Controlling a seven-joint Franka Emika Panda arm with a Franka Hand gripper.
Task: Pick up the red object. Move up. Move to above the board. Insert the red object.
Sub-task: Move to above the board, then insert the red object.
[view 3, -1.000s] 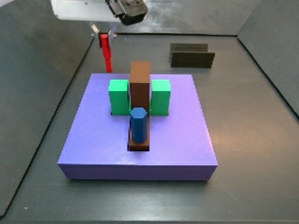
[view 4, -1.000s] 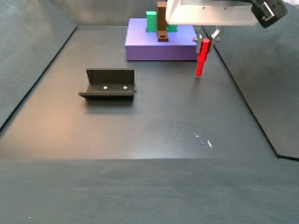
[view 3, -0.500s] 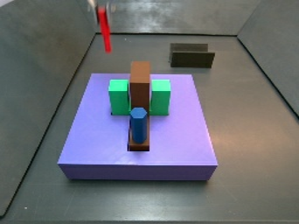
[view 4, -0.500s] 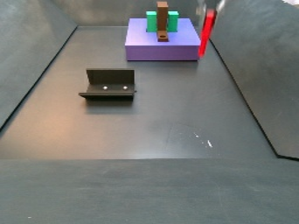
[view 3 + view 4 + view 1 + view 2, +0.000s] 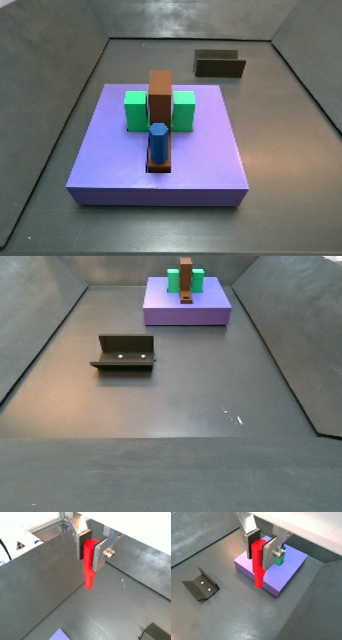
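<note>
Resting on the dark floor, the board (image 5: 158, 150) carries green blocks (image 5: 136, 110), a brown bar (image 5: 160, 98) and a blue peg (image 5: 158, 142); the fixture (image 5: 124, 352) stands well apart. Neither side view shows the claw (image 5: 260, 552), which is out of frame above. Both wrist views show it clamped on the upper part of the red object (image 5: 257, 564), which hangs upright high over the floor beside the board's edge. The likely risk is misalignment: a slightly tilted peg could catch on the board instead of entering.

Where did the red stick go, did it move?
Yes. The red object rose above both side views' frames past the board; the gripper holds it.
</note>
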